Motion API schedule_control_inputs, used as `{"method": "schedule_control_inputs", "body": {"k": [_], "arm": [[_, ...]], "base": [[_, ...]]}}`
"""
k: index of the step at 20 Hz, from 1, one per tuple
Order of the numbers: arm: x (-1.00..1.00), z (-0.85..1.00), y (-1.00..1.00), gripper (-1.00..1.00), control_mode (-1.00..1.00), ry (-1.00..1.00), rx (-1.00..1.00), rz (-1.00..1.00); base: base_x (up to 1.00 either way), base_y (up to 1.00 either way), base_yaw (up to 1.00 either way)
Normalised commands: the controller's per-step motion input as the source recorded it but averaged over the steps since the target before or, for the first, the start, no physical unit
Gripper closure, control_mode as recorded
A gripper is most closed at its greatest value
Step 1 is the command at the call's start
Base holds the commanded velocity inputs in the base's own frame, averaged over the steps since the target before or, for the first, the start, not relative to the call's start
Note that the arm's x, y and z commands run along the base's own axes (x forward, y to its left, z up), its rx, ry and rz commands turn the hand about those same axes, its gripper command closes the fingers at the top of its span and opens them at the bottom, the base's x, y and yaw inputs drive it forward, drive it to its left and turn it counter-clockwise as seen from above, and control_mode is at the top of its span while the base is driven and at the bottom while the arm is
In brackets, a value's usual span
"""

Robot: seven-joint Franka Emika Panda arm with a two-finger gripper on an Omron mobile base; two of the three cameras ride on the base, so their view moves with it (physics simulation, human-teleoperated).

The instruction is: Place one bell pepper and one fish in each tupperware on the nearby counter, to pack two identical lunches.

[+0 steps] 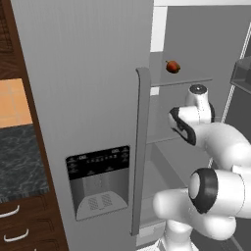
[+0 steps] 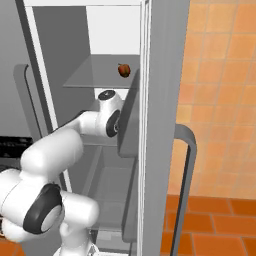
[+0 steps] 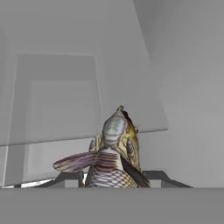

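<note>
A scaly grey-and-yellow fish (image 3: 114,151) with a striped fin sits between my fingertips (image 3: 69,178), head pointing away from the hand. My gripper (image 3: 113,180) is shut on it inside the open fridge. A red bell pepper (image 1: 172,66) (image 2: 124,70) rests on the upper glass shelf (image 1: 181,81), above and beyond my wrist (image 1: 197,104). A stretch of the marbled counter (image 1: 19,162) shows at the far left, past the closed fridge door. The tupperware is out of view.
The closed left fridge door (image 1: 88,98) with its dispenser panel (image 1: 98,181) and long handle (image 1: 142,147) stands left of the arm. The open right door (image 2: 160,125) flanks the arm on the other side. A lower shelf (image 2: 112,185) lies beneath. Drawers (image 1: 12,223) sit under the counter.
</note>
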Motion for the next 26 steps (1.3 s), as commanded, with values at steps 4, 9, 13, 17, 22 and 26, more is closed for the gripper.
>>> {"method": "schedule_control_inputs", "body": {"k": [4, 9, 13, 17, 22, 26], "arm": [[-0.57, 0.89, 0.14, 1.0, -1.0, 0.14, 0.0, 0.0], [-0.56, 0.36, 0.63, 1.0, -1.0, 0.0, 0.06, 0.06], [-0.58, 0.51, 0.56, 1.0, -1.0, 0.11, 0.13, 0.05], [-0.97, 0.52, 0.21, 1.0, -1.0, 0.16, 0.25, 0.0], [-1.0, 0.42, 0.19, 1.0, -1.0, 0.02, 0.15, 0.02], [-1.0, 0.0, 0.36, 1.0, -1.0, 0.0, 0.01, 0.02]], "base": [[0.0, 0.0, 0.0], [0.0, 0.0, 0.0], [0.0, 0.0, 0.0], [0.0, 0.0, 0.0], [0.0, 0.0, 0.0], [0.0, 0.0, 0.0]]}}
